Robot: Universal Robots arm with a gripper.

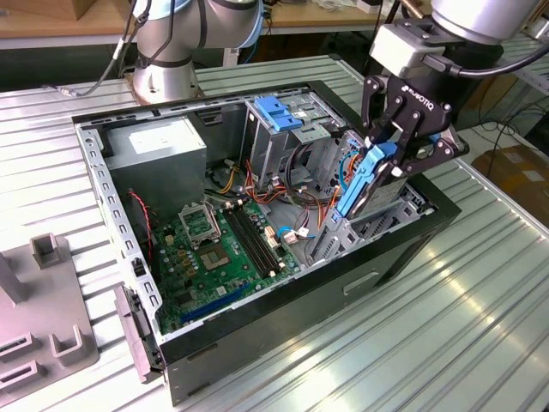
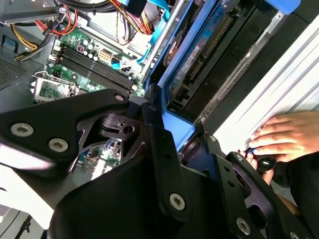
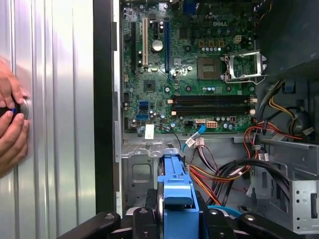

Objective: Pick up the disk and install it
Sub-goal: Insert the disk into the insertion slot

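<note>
Jaws grip the disk [image 1: 360, 182], held steeply tilted over the open case [image 1: 292, 326].

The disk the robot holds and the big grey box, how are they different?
The disk is small; the grey box is much bigger. The disk stands tilted on edge, clamped in the jaws of the gripper; the grey box sits flat in a corner of the case. The disk has blue edging; the grey box has none. Both are grey metal.
</note>
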